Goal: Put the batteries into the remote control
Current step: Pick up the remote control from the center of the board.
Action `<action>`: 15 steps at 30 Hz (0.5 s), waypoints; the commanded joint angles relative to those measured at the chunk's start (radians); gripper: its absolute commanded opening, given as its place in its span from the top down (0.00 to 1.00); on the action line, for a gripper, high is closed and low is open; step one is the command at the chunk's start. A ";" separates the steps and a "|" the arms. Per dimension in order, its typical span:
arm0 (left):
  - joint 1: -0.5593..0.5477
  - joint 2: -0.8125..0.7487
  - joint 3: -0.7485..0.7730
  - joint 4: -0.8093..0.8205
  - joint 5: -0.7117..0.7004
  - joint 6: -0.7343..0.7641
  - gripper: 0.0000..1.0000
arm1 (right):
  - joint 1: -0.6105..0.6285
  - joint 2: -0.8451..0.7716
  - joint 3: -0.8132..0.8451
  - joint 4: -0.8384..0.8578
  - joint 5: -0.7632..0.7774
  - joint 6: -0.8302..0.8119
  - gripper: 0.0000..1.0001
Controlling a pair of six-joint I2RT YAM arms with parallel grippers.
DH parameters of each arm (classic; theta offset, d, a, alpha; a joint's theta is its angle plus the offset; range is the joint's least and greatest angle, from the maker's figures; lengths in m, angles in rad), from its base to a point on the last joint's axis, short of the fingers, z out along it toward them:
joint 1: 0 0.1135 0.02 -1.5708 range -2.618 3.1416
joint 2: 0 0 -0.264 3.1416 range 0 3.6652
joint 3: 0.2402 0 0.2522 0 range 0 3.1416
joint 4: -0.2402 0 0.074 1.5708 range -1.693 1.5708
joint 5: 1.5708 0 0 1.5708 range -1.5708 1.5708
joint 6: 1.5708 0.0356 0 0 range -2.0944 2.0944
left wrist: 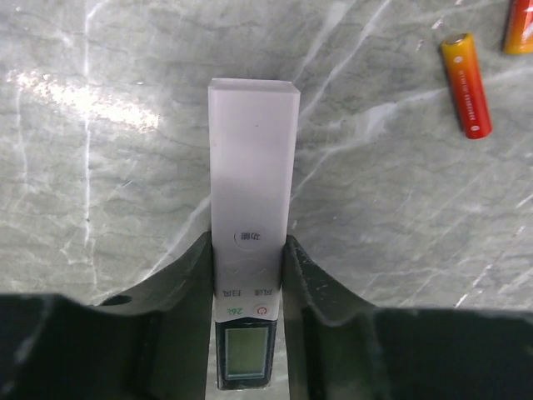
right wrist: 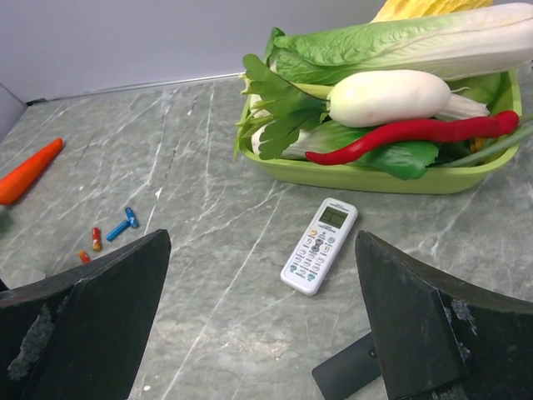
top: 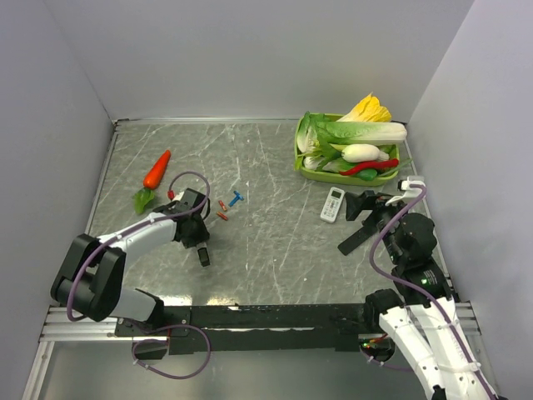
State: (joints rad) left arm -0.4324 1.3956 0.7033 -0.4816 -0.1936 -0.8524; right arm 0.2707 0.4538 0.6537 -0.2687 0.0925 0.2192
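Observation:
My left gripper is shut on the slim white remote control, with a finger against each long side near its dark display end. The white end sticks out past the fingers over the table. In the top view the left gripper hides all but the dark end of the remote. Two red-orange batteries lie on the table to its right, apart from it. They also show in the top view and in the right wrist view. My right gripper is open and empty at the right.
A small blue T-shaped piece lies by the batteries. A shorter white button remote and a black flat piece lie near the right gripper. A green tray of vegetables stands at the back right. A carrot lies at the back left.

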 commanded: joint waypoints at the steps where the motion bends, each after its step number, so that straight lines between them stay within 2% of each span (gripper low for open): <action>1: 0.001 -0.006 0.045 0.012 0.039 0.029 0.72 | 0.007 0.026 0.017 0.043 -0.040 0.005 0.00; 2: 0.001 -0.026 0.048 0.018 0.051 0.048 0.77 | 0.009 0.035 0.018 0.046 -0.054 0.005 0.00; 5: 0.001 -0.090 0.067 0.079 0.130 0.110 0.83 | 0.007 0.055 0.026 0.065 -0.132 0.000 0.00; 9: 0.001 -0.184 0.085 0.182 0.261 0.197 0.84 | 0.009 0.098 0.047 0.089 -0.302 -0.006 0.00; 10: 0.001 -0.204 0.087 0.236 0.291 0.222 0.83 | 0.007 0.109 0.056 0.097 -0.391 -0.006 0.00; 13: 0.001 -0.279 0.079 0.358 0.443 0.236 0.83 | 0.009 0.167 0.090 0.114 -0.529 0.000 0.00; 15: 0.001 -0.317 0.076 0.432 0.561 0.227 0.82 | 0.015 0.230 0.113 0.117 -0.675 0.019 0.00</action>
State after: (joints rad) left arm -0.4313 1.1553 0.7425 -0.2764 0.1123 -0.6701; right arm 0.2722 0.6022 0.6842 -0.2279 -0.2810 0.2195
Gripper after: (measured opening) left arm 0.370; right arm 0.994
